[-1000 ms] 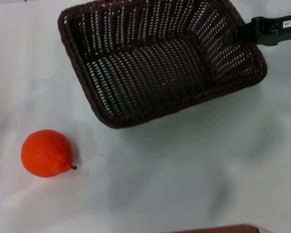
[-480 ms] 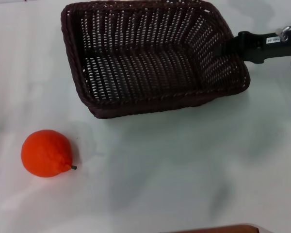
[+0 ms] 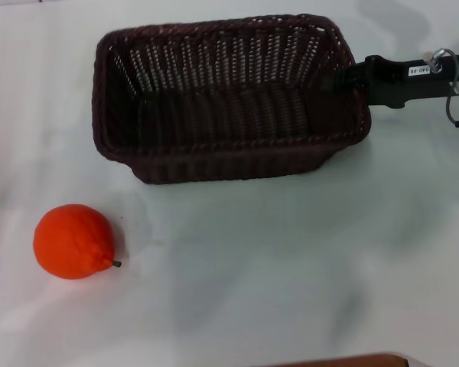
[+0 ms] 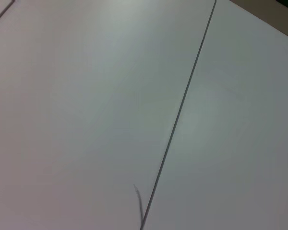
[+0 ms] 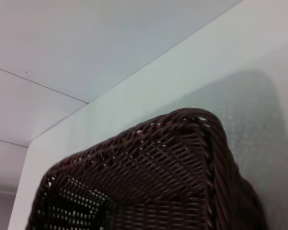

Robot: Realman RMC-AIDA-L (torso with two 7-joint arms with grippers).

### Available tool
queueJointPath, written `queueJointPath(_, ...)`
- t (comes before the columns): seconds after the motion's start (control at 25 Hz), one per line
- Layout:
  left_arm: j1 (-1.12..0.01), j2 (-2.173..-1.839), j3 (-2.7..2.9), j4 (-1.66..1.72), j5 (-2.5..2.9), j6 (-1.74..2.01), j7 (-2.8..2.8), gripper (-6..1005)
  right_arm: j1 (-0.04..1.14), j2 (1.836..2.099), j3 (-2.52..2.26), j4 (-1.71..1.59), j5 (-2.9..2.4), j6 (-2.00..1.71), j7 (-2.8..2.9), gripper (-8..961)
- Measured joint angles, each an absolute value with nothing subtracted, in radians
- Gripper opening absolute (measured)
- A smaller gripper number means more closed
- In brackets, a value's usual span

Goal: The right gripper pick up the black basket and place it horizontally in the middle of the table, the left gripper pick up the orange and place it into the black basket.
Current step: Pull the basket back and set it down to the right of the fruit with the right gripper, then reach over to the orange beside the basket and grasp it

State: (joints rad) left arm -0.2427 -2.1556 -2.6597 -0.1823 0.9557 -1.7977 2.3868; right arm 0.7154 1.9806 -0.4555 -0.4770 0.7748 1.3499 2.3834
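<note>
Where the head view looks down, the black basket point(image 3: 228, 99) lies long axis 9-to-3, the right gripper point(image 3: 350, 79) at its 3 o'clock rim, grip apparently closed there; orange point(image 3: 73, 241) at 7 o'clock, apart; left wrist view: bare table point(image 4: 86, 105) only; right wrist view: basket corner point(image 5: 182, 158).

Brown strip point(image 3: 344, 360): lower edge of the head view, right of centre; reddish-brown, gently rounded top, only a sliver showing.
Long seam point(image 4: 180, 112): left wrist view; thin, dark, straight, slanting across a pale smooth surface from one edge of the frame to the opposite edge.
Short seam point(image 4: 1, 12): same view; thin dark line cutting one corner, well apart from the long seam.
Grey mark point(image 4: 138, 201): small, curved, just beside one end of the long seam.
Tan patch point(image 4: 266, 18): beige wedge in a corner, beyond the pale surface's straight edge.
Panel lines point(image 5: 38, 84): right wrist view; thin dark lines across a pale flat surface.
</note>
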Motion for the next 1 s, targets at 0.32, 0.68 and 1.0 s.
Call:
queueJointPath(0.32, -0.238, -2.155, -2.66, -0.183, 0.956, -1.798, 2.387, 865, 0.697, 1.991, -0.441, -0.481, 0.787, 1.348, 2.374, 564)
queueJointPath(0.68, -0.213, -2.155, -2.641, -0.184, 0.955, -1.805, 2.365, 857, 0.657, 1.967, -0.437, -0.503, 0.93, 1.317, 2.337, 773)
queueJointPath(1.0, -0.115, -2.124, -2.405, -0.232, 1.02, -1.752, 2.366, 849, 0.621, 1.993, -0.42, -0.511, 1.372, 1.214, 2.041, 775)
